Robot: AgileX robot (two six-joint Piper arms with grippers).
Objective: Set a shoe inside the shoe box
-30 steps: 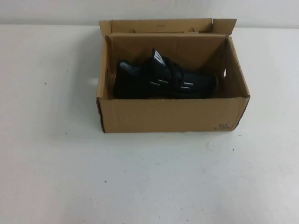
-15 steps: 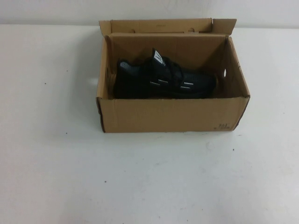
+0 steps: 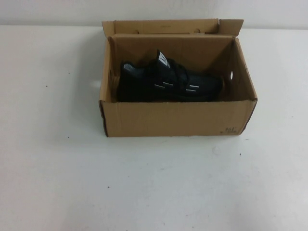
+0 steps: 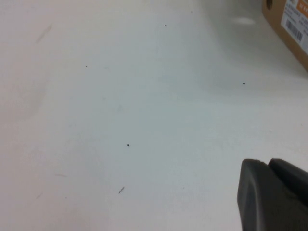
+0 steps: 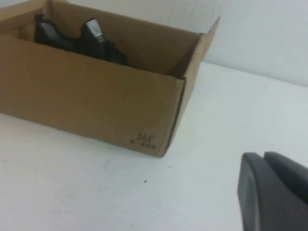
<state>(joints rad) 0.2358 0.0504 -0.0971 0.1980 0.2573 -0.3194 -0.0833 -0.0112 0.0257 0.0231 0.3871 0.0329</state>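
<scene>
The black shoe [image 3: 168,83] lies inside the open brown shoe box [image 3: 173,119] at the back middle of the table, its toe toward the right and its white-marked tongue tab up. In the right wrist view the shoe [image 5: 91,39] shows over the near wall of the shoe box [image 5: 86,101]. Neither arm shows in the high view. My left gripper [image 4: 267,163] hangs shut and empty over bare table, with a corner of the shoe box [image 4: 288,24] far off. My right gripper [image 5: 263,156] is shut and empty, well back from the box's printed corner.
The white table [image 3: 144,183] spreads wide in front of and on both sides of the box. The box's back flaps [image 3: 163,25] stand up by the far wall. Small dark specks dot the table.
</scene>
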